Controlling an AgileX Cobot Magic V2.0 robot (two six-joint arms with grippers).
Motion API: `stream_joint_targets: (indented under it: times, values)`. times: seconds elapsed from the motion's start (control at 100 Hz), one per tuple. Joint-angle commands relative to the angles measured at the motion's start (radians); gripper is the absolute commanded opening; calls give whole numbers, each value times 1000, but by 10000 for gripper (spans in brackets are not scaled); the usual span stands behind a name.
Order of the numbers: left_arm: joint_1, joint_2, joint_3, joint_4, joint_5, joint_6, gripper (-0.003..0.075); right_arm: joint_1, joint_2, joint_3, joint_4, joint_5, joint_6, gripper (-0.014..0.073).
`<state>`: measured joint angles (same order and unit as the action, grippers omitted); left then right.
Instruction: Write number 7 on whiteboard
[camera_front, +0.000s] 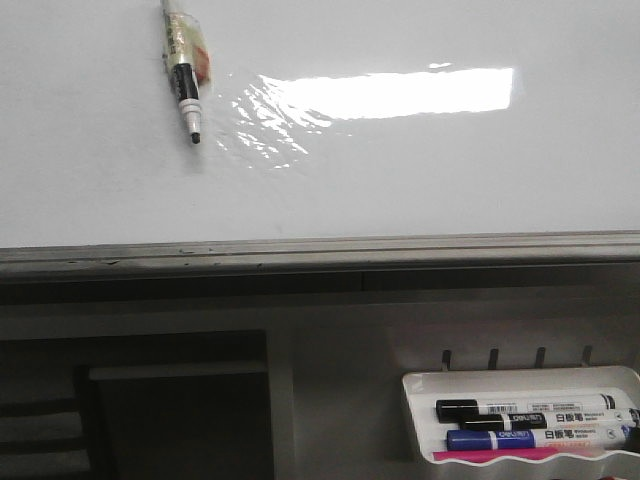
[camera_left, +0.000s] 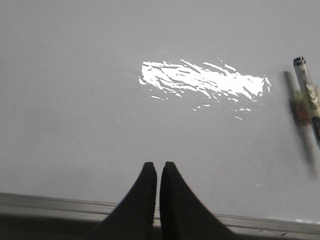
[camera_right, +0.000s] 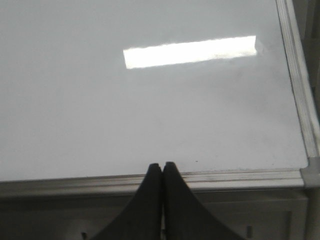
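The whiteboard (camera_front: 420, 180) fills the upper half of the front view, glossy white with a bright glare bar and a rippled patch. No number 7 is in view on it. A white marker (camera_front: 184, 70) with a black tip lies on the board at the far left, tip pointing towards me. In the left wrist view the same marker (camera_left: 307, 92) shows at the edge of the picture. My left gripper (camera_left: 158, 165) is shut and empty over the whiteboard (camera_left: 100, 100), near its grey edge. My right gripper (camera_right: 159, 165) is shut and empty at the near edge of the whiteboard (camera_right: 150, 110).
A grey metal strip (camera_front: 320, 250) runs along the board's near edge. Below it at the right hangs a small white tray (camera_front: 520, 382) holding two black markers (camera_front: 530, 408) and a blue marker (camera_front: 540, 438). The board's right corner (camera_right: 307, 172) shows in the right wrist view.
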<state>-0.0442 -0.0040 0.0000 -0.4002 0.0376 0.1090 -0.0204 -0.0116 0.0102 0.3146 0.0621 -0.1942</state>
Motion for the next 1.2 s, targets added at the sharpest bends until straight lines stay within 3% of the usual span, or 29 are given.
stream_joint_targets:
  times: [0.0, 0.27, 0.47, 0.76, 0.9, 1.05, 1.12, 1.19]
  values:
    - [-8, -30, 35, -160, -86, -12, -20, 2, -18, 29, 177, -113, -7, -64]
    - [-8, -30, 26, -476, -108, -12, -20, 2, -18, 28, 457, -141, -7, -64]
    - [-8, -2, -74, -443, -17, -10, -21, 2, 8, -51, 442, -68, -9, -53]
    - [-8, 304, -440, -77, 394, 32, -20, 2, 326, -326, 256, 256, -9, -53]
    - [-8, 440, -569, -72, 526, 125, -20, 2, 481, -455, 219, 353, -9, -53]
    - [-8, 518, -607, -85, 545, 167, -16, 2, 558, -517, 219, 373, -9, -49]
    - [-8, 541, -607, -124, 548, 253, 27, 2, 570, -524, 221, 373, -9, 5]
    - [-8, 563, -607, -178, 548, 287, 126, 2, 570, -524, 223, 371, -9, 136]
